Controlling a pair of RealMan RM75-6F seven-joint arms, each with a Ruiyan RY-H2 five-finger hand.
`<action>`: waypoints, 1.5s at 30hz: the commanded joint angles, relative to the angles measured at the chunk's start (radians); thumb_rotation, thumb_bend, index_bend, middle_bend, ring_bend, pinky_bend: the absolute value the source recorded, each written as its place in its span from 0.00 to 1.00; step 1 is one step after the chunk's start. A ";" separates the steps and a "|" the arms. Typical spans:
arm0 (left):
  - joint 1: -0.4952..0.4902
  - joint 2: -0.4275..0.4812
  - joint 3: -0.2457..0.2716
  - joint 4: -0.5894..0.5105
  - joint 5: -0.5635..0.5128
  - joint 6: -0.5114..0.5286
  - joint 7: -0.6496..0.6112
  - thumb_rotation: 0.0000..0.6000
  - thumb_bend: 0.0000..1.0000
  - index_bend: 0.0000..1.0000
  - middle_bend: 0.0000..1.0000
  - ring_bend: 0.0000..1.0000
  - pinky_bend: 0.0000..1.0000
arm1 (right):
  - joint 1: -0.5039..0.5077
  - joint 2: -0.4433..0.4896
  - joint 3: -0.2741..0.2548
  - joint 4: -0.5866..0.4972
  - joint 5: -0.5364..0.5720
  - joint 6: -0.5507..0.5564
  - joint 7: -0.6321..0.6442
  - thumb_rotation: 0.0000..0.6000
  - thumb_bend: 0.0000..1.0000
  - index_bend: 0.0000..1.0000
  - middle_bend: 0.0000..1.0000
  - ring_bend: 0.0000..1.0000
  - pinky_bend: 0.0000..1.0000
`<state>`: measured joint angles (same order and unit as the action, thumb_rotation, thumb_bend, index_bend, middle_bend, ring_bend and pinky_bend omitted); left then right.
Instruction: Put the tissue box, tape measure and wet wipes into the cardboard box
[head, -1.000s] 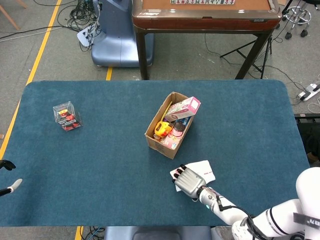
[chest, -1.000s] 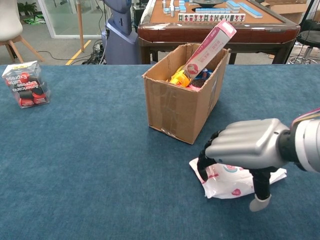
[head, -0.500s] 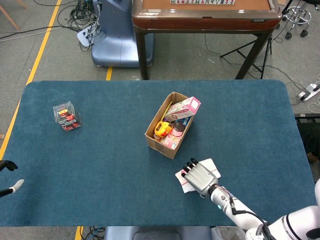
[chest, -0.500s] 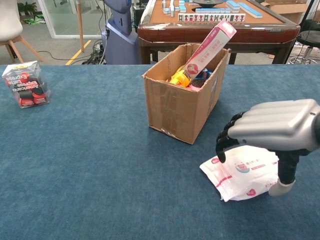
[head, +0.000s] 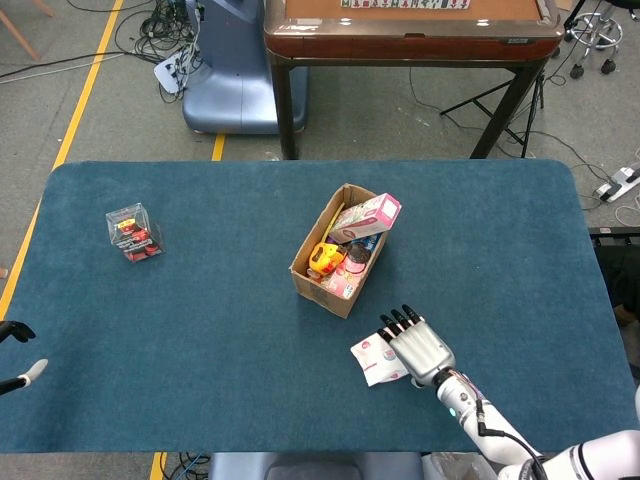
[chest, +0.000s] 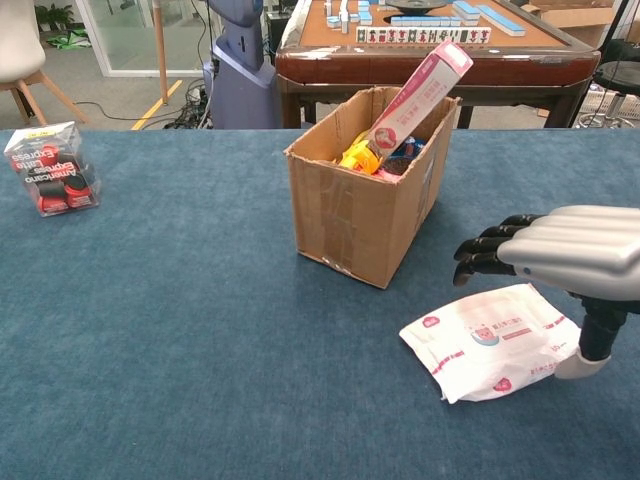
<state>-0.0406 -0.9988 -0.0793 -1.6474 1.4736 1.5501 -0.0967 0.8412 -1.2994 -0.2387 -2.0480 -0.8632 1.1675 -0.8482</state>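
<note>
The open cardboard box (head: 322, 291) (chest: 350, 222) stands mid-table. The pink tissue box (head: 366, 214) (chest: 421, 90) leans out of its far end, and the yellow tape measure (head: 323, 258) (chest: 360, 153) lies inside. The white wet wipes pack (head: 371, 358) (chest: 490, 341) lies flat on the cloth, near the box's front right. My right hand (head: 421, 346) (chest: 572, 256) hovers over the pack's right part with fingers stretched out, holding nothing; its thumb hangs down at the pack's right edge. Only the fingertips (head: 29, 372) of my left hand show at the table's left edge, spread apart.
A clear case (head: 133, 232) (chest: 50, 166) with red and black contents stands at the far left of the blue table (head: 200, 330). A brown mahjong table (head: 410, 35) (chest: 430, 55) and a blue machine base (head: 232, 75) stand behind the far edge.
My right hand slid the wipes pack to the right, then uncurled its fingers and rose off it. The pack now lies flat and uncovered. The left hand has not moved.
</note>
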 joint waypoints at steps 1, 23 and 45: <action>0.000 0.000 0.000 -0.001 0.000 0.000 0.001 1.00 0.13 0.48 0.52 0.39 0.49 | -0.015 -0.014 0.006 0.028 0.005 -0.013 0.007 1.00 0.00 0.17 0.04 0.00 0.03; 0.002 0.006 0.000 -0.005 0.000 0.003 -0.008 1.00 0.13 0.48 0.52 0.39 0.49 | -0.035 -0.123 0.083 0.198 0.056 -0.112 0.021 1.00 0.00 0.16 0.03 0.00 0.03; 0.002 0.007 0.000 -0.005 0.000 0.005 -0.008 1.00 0.13 0.48 0.52 0.39 0.49 | -0.039 -0.127 0.089 0.210 0.064 -0.142 0.022 1.00 0.00 0.17 0.35 0.27 0.17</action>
<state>-0.0383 -0.9918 -0.0794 -1.6527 1.4739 1.5553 -0.1047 0.8023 -1.4263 -0.1497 -1.8376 -0.7990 1.0250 -0.8266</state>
